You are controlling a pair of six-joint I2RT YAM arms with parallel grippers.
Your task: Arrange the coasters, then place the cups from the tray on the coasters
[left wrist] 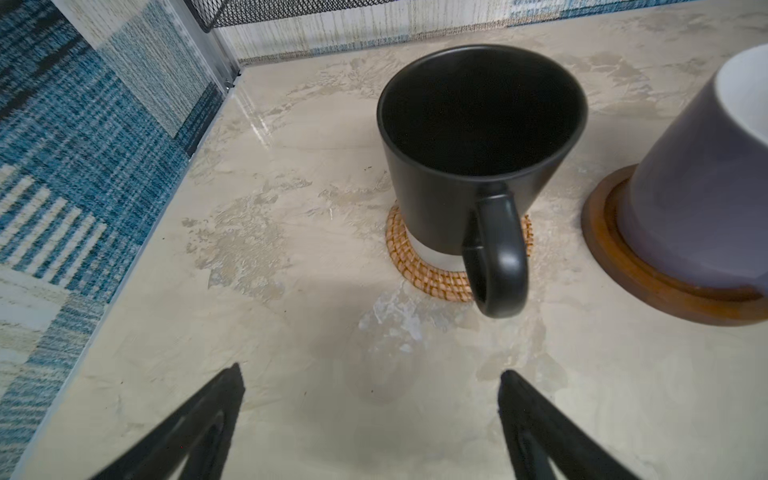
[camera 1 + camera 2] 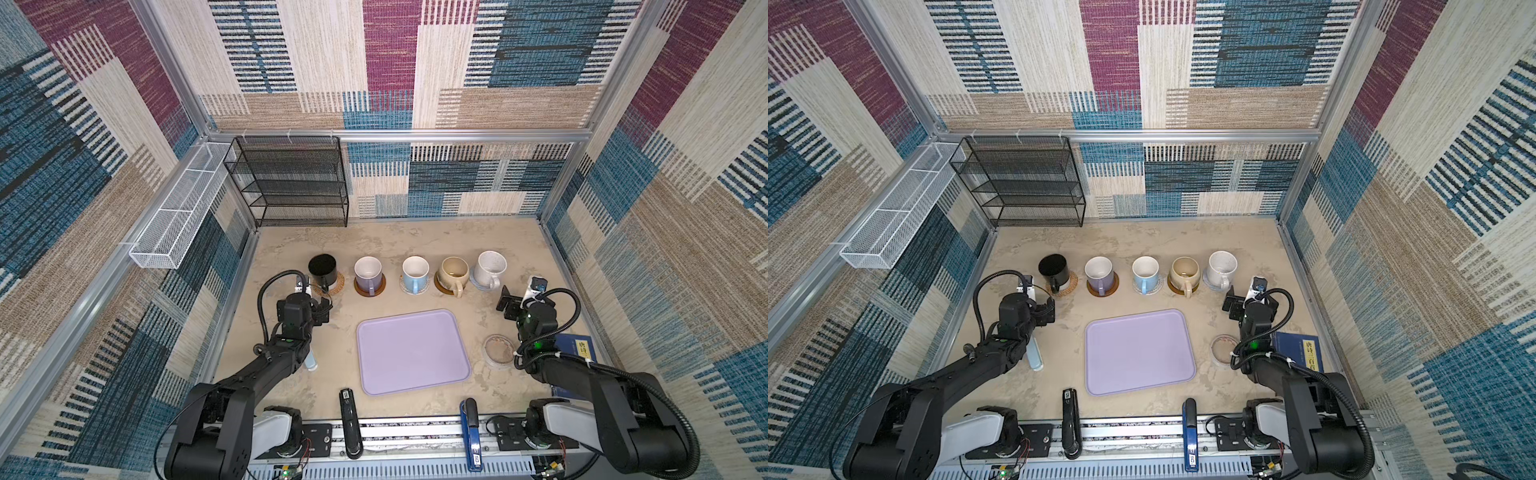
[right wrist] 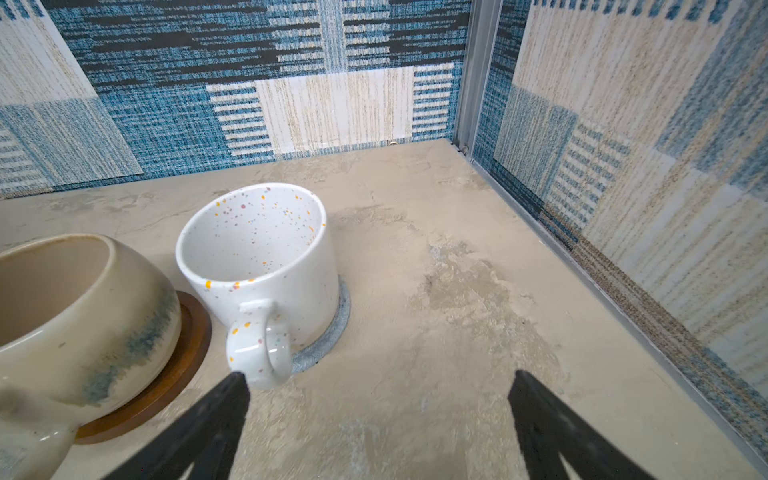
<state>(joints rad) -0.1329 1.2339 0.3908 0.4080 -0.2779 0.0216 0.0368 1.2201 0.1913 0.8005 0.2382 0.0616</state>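
Note:
Several cups stand in a row, each on a coaster. The black cup [image 2: 322,268] [image 1: 478,141] sits on the woven coaster [image 1: 419,274]. The lavender cup [image 2: 368,274] rests on a brown wooden coaster [image 1: 648,286], and the light blue cup [image 2: 414,272] on a whitish one. The beige cup [image 3: 75,307] is on a brown coaster [image 3: 183,361], the speckled white cup [image 3: 257,257] on the blue-grey coaster [image 3: 328,336]. The lavender tray [image 2: 411,351] lies bare. My left gripper [image 1: 372,374] [image 2: 324,311] is open just short of the black cup's handle. My right gripper [image 3: 380,378] [image 2: 509,305] is open beside the speckled cup's handle.
A clear round dish [image 2: 500,351] and a blue book [image 2: 577,351] lie under my right arm. A black stapler [image 2: 349,424] and a blue stapler [image 2: 471,432] lie at the front edge. A black mesh shelf [image 2: 291,183] stands at the back left, with a white wire basket [image 2: 183,208] on the left wall.

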